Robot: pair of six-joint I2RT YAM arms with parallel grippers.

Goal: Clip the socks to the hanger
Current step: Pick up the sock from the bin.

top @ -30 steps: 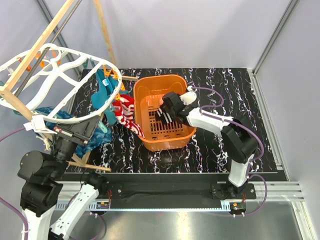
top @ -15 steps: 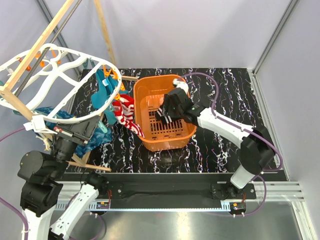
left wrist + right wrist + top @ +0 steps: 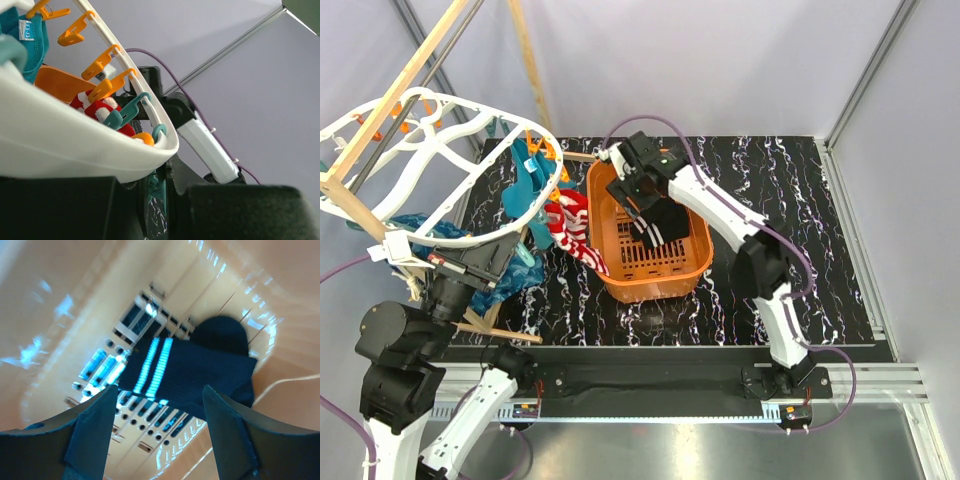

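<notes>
Since a second ago our right gripper (image 3: 638, 178) has risen a little and turned over the basket's (image 3: 655, 288) middle, and its jaws now stand wide and empty. Our black sock (image 3: 192, 371) lies on the basket floor beneath them. Left of the basket, our left gripper (image 3: 480, 262) stays clamped on the hanger (image 3: 450, 240). We should descend straight, straddle the sock's middle and pinch only fabric, not the slots.

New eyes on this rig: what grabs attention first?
A bright orange plastic basket sits mid-table, a black sock with white stripes lying inside it beneath the open right gripper. At far left, a large white oval plastic hanger ringed with orange pegs is held tilted by the shut left gripper. A red-and-white striped sock hangs between hanger and basket.
</notes>
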